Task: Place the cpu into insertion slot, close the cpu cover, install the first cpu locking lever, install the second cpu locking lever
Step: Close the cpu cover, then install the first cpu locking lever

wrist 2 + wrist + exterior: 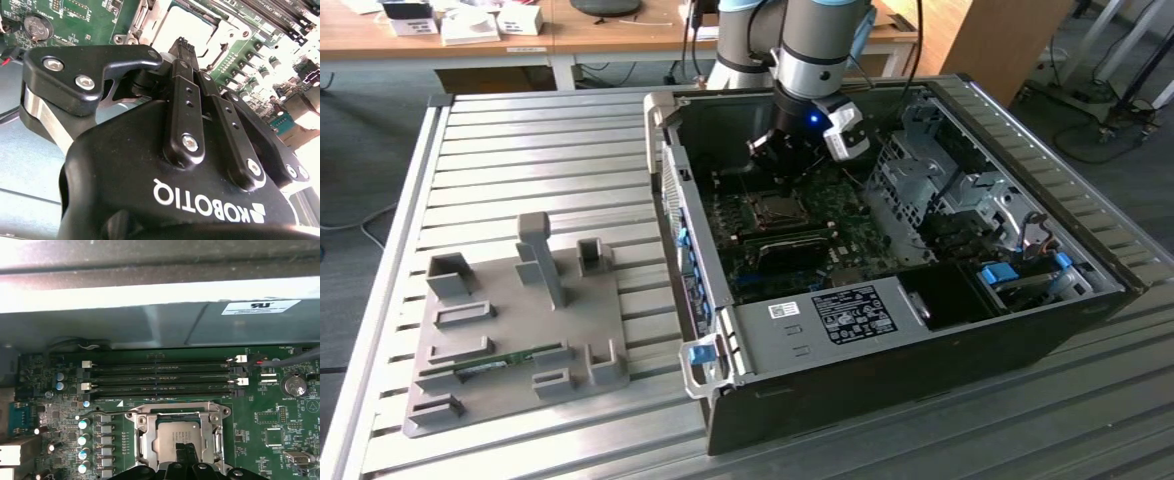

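Silvery-grey metal is what you want to look at here: the small flat square cpu (167, 440) with its pale metal face is sitting in the socket on the green circuit board (280, 415). The thin silvery square-frame cpu cover (145, 440) looks to be lying flat around it, with the chip showing through the big opening. Honestly can't tell if the locking levers are latched or not. The black robot gripper (183, 452) is right over the chip in both wrist views. Its jaws are pressed together into one narrow tip, and I can't make out whether that tip actually touches the metal face. The long black memory slots (160, 375) run along the board just beside the socket, and the round silver coin battery (293, 386) sits off near one corner. In the exterior view, the arm reaches down into the open dark metal computer case (894, 370), which is lying on its side on the ribbed aluminium table (534, 160). The grey plastic fixture plate (507, 330) with its upright blocks is well apart, toward the exterior view's left.
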Available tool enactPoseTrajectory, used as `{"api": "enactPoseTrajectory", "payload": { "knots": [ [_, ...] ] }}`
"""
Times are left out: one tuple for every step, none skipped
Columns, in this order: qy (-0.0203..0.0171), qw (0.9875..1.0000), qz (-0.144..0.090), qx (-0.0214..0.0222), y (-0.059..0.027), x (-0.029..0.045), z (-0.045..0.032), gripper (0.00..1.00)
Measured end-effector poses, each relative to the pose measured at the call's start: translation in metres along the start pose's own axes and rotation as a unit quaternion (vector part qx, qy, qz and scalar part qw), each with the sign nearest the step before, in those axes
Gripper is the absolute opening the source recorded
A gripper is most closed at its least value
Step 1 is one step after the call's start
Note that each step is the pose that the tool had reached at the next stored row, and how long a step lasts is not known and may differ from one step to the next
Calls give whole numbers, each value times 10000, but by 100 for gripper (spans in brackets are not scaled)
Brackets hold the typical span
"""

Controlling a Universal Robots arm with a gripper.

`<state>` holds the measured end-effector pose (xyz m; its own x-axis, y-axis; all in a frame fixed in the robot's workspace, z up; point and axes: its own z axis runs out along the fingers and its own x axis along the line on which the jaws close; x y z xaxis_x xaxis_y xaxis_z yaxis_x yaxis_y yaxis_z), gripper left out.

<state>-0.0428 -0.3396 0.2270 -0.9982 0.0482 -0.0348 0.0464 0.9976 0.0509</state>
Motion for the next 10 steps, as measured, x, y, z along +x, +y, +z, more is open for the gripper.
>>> {"api": "enactPoseTrajectory", "payload": {
  "knots": [
    [0,10000,0,0,0,0,0,11],
    [0,10000,0,2,0,0,0,11],
    [-1,10000,0,8,1,-1,1,11],
    [-1,10000,-1,32,1,-1,0,11],
    [-2,10000,-1,48,1,-1,0,11],
    [-2,10000,-2,52,0,-1,0,11],
    [-2,10000,-3,52,0,-1,-1,11],
    [-2,10000,-2,53,0,-1,0,11],
    [-2,10000,-2,54,0,-4,0,11],
    [-2,10000,-2,53,1,-7,0,11]
  ]
}}
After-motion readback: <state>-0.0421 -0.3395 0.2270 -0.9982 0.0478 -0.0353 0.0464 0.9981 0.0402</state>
